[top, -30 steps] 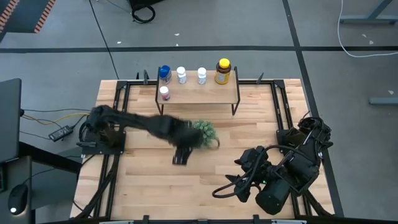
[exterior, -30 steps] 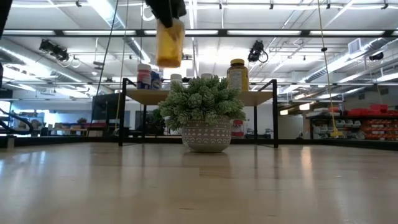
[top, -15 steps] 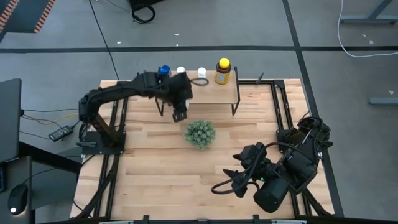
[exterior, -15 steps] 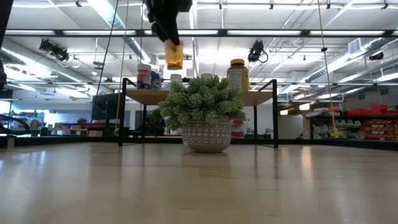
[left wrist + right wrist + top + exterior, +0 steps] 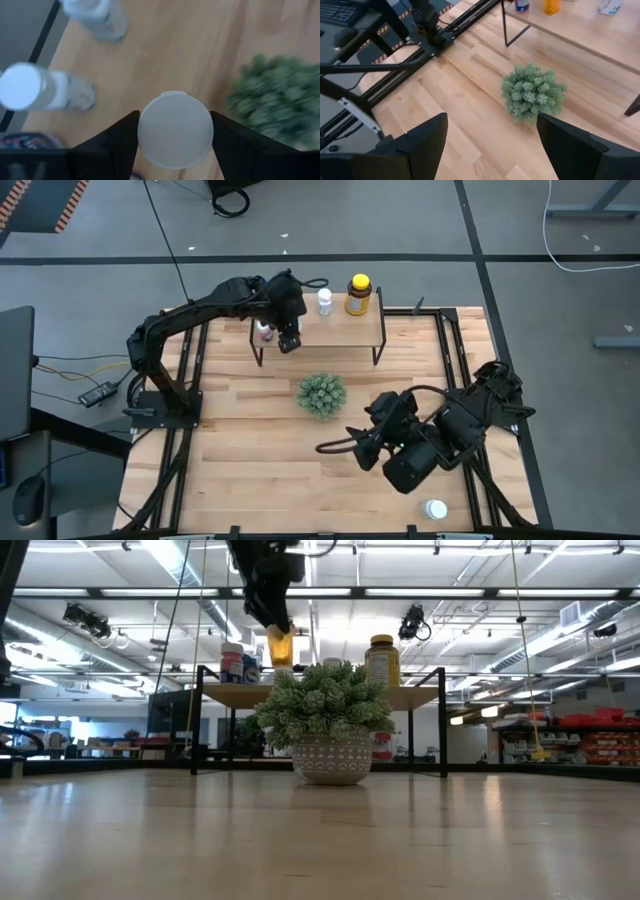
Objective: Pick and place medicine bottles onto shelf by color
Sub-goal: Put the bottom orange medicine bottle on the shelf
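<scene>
- The left arm has swung from the middle of the bench up to the shelf (image 5: pixel 340 328) in the last second, carrying an orange bottle (image 5: pixel 280 646) with it
- The left gripper (image 5: pixel 288 340) now hangs over the shelf's left part, its fingers (image 5: pixel 112 142) clamped on that bottle, whose white cap faces the wrist camera
- On the shelf stand a blue bottle (image 5: pixel 232 662), a white bottle (image 5: pixel 324 301) and an amber bottle (image 5: pixel 358 294) with a yellow cap; a purple bottle (image 5: pixel 264 331) sits near the front edge
- The right gripper (image 5: pixel 364 420) has come forward near the plant (image 5: pixel 321 394), fingers (image 5: pixel 422 140) apart and empty
- Another bottle (image 5: pixel 435 509) lies on the bench (image 5: pixel 250 470) by the right arm
</scene>
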`<action>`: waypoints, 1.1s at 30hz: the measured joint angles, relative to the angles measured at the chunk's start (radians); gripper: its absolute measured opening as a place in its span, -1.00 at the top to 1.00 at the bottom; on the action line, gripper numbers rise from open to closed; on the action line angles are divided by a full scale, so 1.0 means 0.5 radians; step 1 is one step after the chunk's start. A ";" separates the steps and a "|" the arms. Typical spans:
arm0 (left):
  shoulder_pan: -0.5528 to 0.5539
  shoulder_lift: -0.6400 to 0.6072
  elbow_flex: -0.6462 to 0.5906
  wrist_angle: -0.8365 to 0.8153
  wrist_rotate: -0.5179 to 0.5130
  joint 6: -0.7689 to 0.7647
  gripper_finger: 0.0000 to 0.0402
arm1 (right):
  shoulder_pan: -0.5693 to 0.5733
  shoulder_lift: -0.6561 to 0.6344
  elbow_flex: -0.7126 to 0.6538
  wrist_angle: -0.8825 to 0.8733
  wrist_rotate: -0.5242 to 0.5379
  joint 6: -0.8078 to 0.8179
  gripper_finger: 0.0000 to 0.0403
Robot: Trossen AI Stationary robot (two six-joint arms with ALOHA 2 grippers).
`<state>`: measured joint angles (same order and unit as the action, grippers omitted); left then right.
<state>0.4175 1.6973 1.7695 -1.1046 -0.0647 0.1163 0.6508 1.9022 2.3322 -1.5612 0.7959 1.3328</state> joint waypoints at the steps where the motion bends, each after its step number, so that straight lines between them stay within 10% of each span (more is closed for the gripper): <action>1: 0.013 0.021 -0.001 -0.019 -0.002 0.033 -0.13 | -0.015 0.000 0.000 0.001 0.000 -0.007 -0.56; 33: 0.128 0.145 -0.002 -0.009 0.004 0.103 -0.12 | -0.106 0.000 0.000 0.008 -0.023 -0.054 -0.56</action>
<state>0.4816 1.7699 1.7687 -1.1093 -0.0628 0.1680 0.5976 1.9022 2.3322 -1.5574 0.7845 1.3058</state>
